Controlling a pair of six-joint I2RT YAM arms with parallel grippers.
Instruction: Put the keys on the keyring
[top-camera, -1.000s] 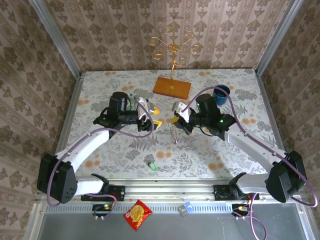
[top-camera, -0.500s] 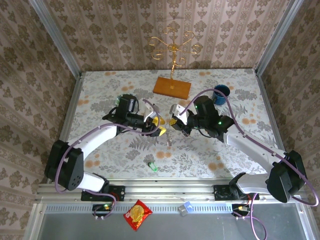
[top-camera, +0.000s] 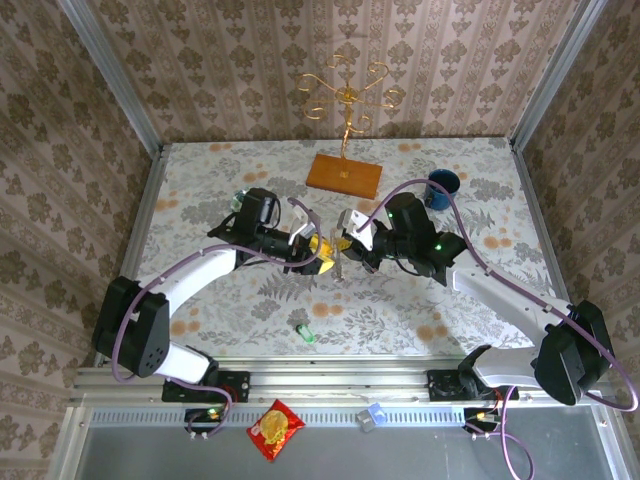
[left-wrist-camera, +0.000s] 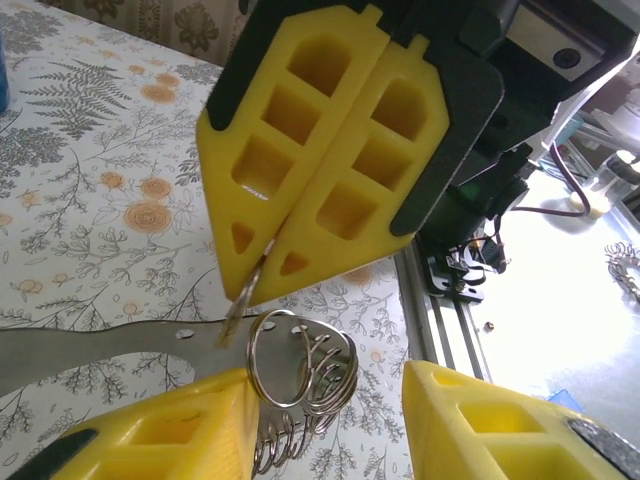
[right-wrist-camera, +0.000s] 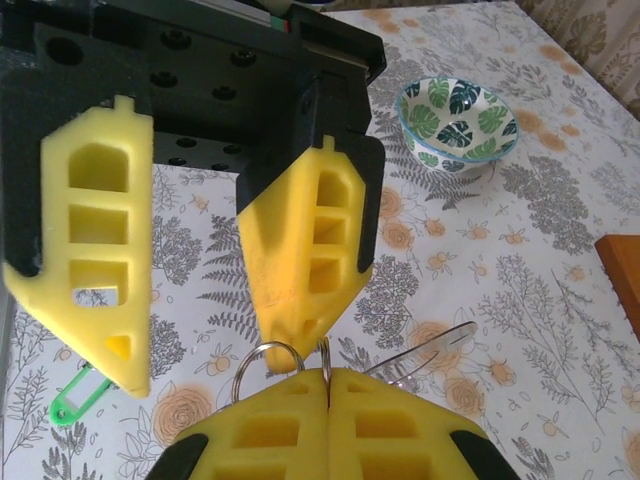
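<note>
- My right fingers (right-wrist-camera: 390, 425) are shut on the keyring (left-wrist-camera: 300, 365); hold it steady.
- My left fingers (left-wrist-camera: 170, 430) stand apart, keyring between them; close squarely on one coil.

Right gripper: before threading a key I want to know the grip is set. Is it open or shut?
Shut. The right gripper has its fingers pressed together, no gap, pinching the keyring.
</note>
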